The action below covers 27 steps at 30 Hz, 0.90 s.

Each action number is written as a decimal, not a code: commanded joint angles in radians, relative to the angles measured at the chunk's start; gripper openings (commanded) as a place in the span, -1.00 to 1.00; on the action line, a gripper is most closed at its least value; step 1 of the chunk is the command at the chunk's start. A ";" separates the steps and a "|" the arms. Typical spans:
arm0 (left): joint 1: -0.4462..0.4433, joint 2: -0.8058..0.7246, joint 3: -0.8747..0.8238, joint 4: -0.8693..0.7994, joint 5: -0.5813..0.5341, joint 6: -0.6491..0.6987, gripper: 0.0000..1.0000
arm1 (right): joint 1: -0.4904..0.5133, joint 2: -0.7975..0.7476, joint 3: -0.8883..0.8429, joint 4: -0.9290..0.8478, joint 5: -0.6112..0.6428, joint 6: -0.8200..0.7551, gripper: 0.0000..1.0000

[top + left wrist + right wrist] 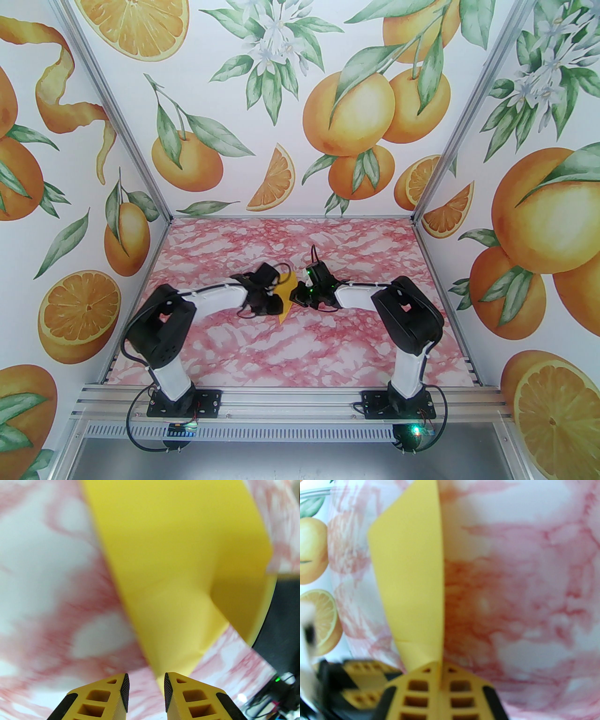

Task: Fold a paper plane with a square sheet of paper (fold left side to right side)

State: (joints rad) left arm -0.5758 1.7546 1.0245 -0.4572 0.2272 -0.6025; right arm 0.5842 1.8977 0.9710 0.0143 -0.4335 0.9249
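The square sheet of paper (pixel 286 294) is yellow and folded into a narrow, creased shape that stands up off the pink marbled table (pixel 300 347) at its middle. In the right wrist view the paper (pixel 412 573) runs up from my right gripper (pixel 440 667), which is shut on its lower end. My right gripper (pixel 298 296) touches the sheet from the right. My left gripper (pixel 275 300) sits close on the sheet's left. In the left wrist view my left gripper (pixel 146 679) is open, the gap between its pads is bare, and the paper (pixel 175 562) ends just ahead of the right-hand pad.
The table is boxed in by walls printed with oranges at the back (pixel 290 117), left and right. An aluminium rail (pixel 290 398) carrying both arm bases runs along the near edge. The two wrists stand almost against each other.
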 commanded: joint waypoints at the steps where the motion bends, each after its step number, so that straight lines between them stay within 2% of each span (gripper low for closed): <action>1: 0.034 -0.020 0.007 0.076 0.086 0.029 -0.39 | 0.003 -0.031 0.028 -0.037 0.012 -0.021 -0.92; 11: 0.047 0.066 0.032 0.141 0.128 0.014 -0.52 | 0.003 -0.024 0.042 -0.053 0.015 -0.028 -0.93; 13: 0.048 0.076 0.035 0.139 0.124 0.016 -0.66 | 0.003 -0.024 0.043 -0.054 0.017 -0.028 -0.93; 23: 0.048 0.112 0.042 0.114 0.091 0.007 -0.68 | 0.000 -0.023 0.038 -0.053 0.016 -0.029 -0.91; 27: 0.048 0.120 0.039 0.117 0.088 0.001 -0.68 | 0.001 -0.029 0.036 -0.050 0.017 -0.029 -0.83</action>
State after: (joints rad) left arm -0.5304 1.8488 1.0416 -0.3447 0.3317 -0.5964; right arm 0.5842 1.8977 0.9932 -0.0265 -0.4332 0.9070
